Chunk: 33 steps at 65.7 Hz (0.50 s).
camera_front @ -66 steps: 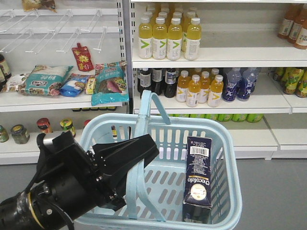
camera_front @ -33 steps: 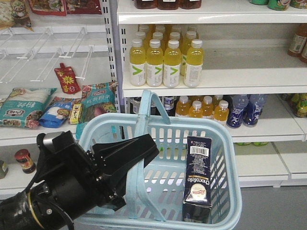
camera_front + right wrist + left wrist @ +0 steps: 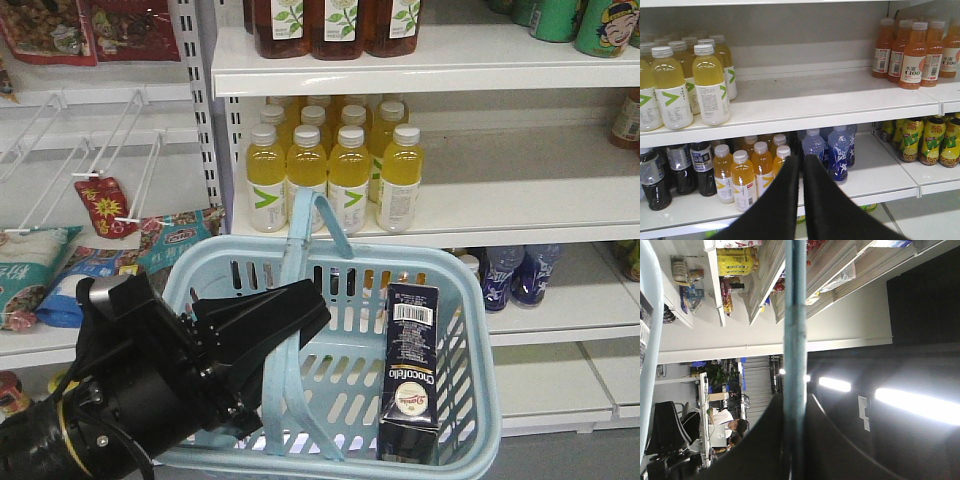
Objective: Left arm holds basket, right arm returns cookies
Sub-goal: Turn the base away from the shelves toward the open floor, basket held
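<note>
The left arm (image 3: 110,410) rises from the near left, its left gripper (image 3: 305,312) clamped on the basket (image 3: 470,330) handle. The right gripper (image 3: 802,167) points forward, fingers nearly touching, empty.

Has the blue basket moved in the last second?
Yes, upward: the basket now has its handle overlapping the yellow bottles; earlier their shelf sat above it.

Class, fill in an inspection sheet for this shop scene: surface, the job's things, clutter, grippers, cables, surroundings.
Surface: white shelf, partly bare beside the yellow bottles.
Job's things: cookies standing upright inside the basket, at its right side.
Clutter: snack packs on the left shelf; blue bottles on a lower shelf.
Grippers: left gripper shut on the basket's handle; right gripper shut, empty.
Cables: none told apart on the dark left arm.
Surroundings: shop shelving; a seated person in the left wrist view.
</note>
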{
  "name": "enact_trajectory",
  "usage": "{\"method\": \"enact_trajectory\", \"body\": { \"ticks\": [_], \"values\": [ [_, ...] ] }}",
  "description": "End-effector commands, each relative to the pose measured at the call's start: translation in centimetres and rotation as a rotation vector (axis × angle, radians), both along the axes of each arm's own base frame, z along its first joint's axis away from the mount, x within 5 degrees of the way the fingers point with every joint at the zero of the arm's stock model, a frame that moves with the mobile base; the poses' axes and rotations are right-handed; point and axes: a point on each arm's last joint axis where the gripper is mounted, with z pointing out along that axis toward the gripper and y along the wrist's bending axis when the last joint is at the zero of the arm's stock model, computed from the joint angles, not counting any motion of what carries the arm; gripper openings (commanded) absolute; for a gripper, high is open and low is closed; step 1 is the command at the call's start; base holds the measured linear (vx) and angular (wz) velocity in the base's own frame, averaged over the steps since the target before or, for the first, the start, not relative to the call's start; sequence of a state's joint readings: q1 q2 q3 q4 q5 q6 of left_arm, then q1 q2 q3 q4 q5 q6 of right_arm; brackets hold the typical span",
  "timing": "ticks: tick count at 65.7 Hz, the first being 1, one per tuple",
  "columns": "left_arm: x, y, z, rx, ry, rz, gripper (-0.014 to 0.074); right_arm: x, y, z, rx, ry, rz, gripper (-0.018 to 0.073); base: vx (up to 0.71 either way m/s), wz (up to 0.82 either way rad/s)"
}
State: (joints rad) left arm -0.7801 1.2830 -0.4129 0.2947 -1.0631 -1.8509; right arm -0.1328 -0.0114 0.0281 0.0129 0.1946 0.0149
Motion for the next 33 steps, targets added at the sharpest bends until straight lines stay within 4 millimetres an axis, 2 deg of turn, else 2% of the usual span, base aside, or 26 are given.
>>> {"method": "enact_trajectory", "body": {
  "ticks": [1,33],
  "values": [
    [-0.40,0.28,2.88,-0.167,-0.113,-0.014,-0.0003,0.03,-0.05,0.12,-0.017,-0.067,-0.006,-0.0011,0.20,-0.14],
    [-0.40,0.28,2.88,-0.167,-0.113,-0.014,-0.0003,0.03,-0.05,0.14,-0.017,-0.069,-0.007,-0.0011,0.10,-0.28]
  ]
}}
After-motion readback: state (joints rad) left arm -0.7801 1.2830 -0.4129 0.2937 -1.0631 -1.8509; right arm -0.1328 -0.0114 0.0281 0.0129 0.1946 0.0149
